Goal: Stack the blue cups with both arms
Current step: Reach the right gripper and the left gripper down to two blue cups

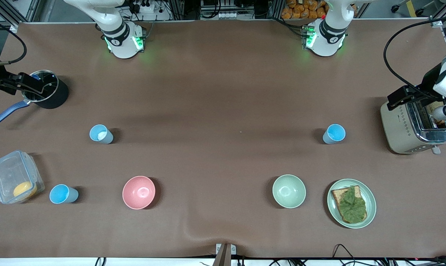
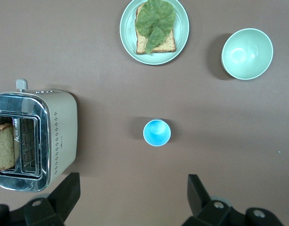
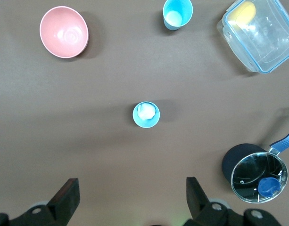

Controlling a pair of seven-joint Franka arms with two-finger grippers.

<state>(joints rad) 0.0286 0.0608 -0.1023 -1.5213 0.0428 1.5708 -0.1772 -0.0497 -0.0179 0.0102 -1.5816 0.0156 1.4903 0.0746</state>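
We have yet to grasp — both arms wait high, left gripper and right gripper spread, above separate upright blue cups; next, descend.

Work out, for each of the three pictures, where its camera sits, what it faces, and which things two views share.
Front view: high across the table, facing both arm bases; left gripper over the toaster.
Left wrist view: looks down past the open left gripper at a blue cup.
Right wrist view: looks down past the open right gripper at a paler blue cup.
Shared: pale green bowl; pink bowl.
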